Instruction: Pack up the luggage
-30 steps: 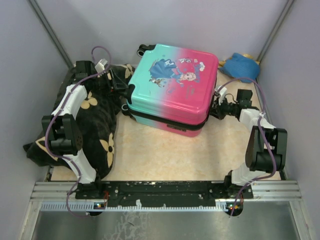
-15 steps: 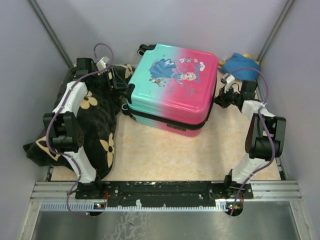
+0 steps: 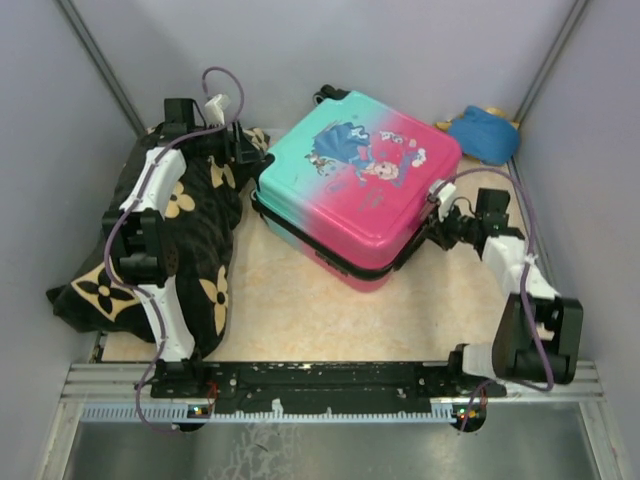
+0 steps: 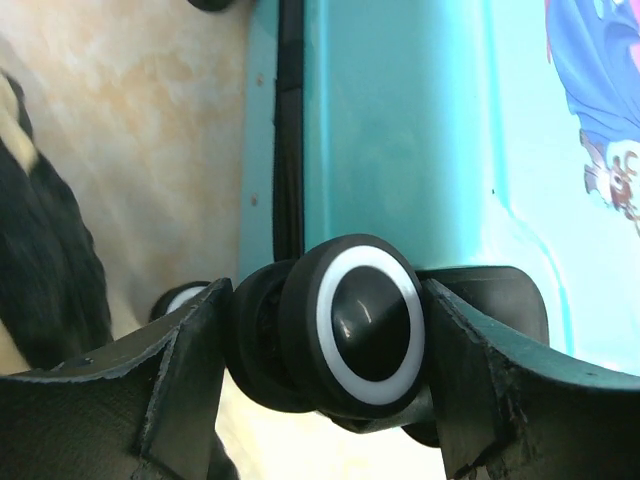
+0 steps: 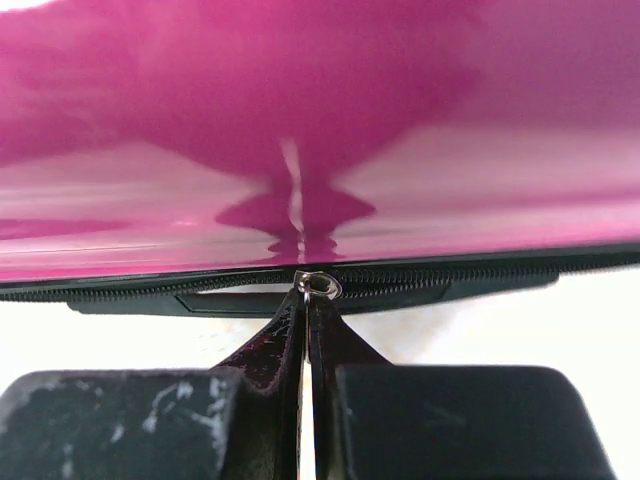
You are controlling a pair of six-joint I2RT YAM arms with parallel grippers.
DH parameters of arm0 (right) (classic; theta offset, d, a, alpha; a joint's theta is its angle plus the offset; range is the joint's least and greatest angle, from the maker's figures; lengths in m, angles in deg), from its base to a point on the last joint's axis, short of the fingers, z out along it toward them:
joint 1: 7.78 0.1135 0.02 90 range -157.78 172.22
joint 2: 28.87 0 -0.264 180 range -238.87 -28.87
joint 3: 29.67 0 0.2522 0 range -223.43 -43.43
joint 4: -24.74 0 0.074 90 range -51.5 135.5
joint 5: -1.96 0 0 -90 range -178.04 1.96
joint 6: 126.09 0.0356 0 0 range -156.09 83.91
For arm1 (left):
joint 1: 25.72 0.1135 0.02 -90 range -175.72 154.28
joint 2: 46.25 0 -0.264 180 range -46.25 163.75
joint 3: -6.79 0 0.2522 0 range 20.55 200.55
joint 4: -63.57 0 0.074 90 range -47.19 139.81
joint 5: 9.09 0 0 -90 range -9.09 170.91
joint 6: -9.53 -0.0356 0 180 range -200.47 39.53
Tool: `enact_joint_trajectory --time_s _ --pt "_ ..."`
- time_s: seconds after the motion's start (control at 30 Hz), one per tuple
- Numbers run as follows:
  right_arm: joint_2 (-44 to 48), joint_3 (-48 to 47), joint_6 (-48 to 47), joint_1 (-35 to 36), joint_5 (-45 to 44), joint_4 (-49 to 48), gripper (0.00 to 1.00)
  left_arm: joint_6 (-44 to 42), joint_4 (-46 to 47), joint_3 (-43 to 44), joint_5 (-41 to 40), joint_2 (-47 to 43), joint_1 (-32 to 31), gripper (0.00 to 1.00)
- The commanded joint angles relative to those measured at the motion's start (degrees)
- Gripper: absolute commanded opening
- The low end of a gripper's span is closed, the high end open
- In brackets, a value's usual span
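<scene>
The luggage (image 3: 360, 185), a closed pink-to-teal hard-shell case with a cartoon print, lies flat and turned at an angle on the tan table. My left gripper (image 3: 250, 158) is at its far-left corner. In the left wrist view its jaws (image 4: 325, 295) clamp a black wheel with a white ring (image 4: 370, 325) from both sides, beside the teal shell (image 4: 400, 130). My right gripper (image 3: 437, 228) is at the pink right side. In the right wrist view it (image 5: 308, 305) is shut on the silver zipper pull (image 5: 318, 285) on the black zipper track (image 5: 480, 272).
A black blanket with tan flowers (image 3: 190, 250) is heaped along the left side under the left arm. A blue soft item (image 3: 483, 133) lies in the far right corner. Grey walls close in the table on three sides.
The luggage has swung round, its far-left corner going farther back and its near-right corner toward me. The right gripper came nearer with the zipper; the left gripper moved back with the wheel.
</scene>
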Motion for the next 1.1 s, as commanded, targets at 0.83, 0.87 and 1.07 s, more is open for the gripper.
enact_joint_trajectory --time_s 0.83,0.87,1.07 --pt "12.2 11.3 27.2 23.5 -3.9 -19.0 0.00 -30.9 4.7 -18.0 -14.9 -29.7 -29.6 1.00" --pt "12.3 11.4 27.4 23.6 -3.9 -19.1 0.00 -30.0 4.8 -18.7 -15.4 -30.2 -31.8 1.00" --pt "13.8 12.8 27.7 23.7 -6.9 -19.4 0.00 -29.0 10.0 -24.7 -27.9 -31.5 -46.0 1.00"
